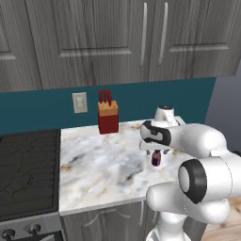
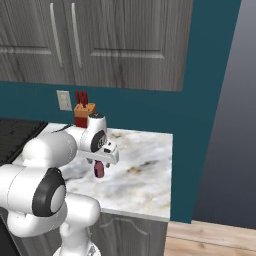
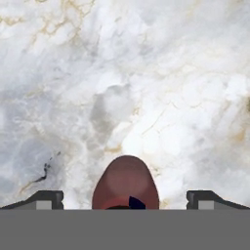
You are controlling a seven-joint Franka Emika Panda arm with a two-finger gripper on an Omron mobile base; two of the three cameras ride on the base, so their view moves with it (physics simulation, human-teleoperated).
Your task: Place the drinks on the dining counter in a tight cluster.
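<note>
Base cams behind arm, left and right, both facing the same marble tabletop; hand cam straight down, close.

Dark-maroon bottle; white-grey marbled counter; red knife block.

Glossy white rounded arm segments, black joint rings, white hand with dark fingertips

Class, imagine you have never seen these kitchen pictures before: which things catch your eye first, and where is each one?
The bulky white robot arm dominates the foreground, its open gripper poised over a short dark-maroon bottle standing on the small marble counter. At the back of that counter, against the teal wall, stands a red knife block. A black stove sits beside the counter.
</note>
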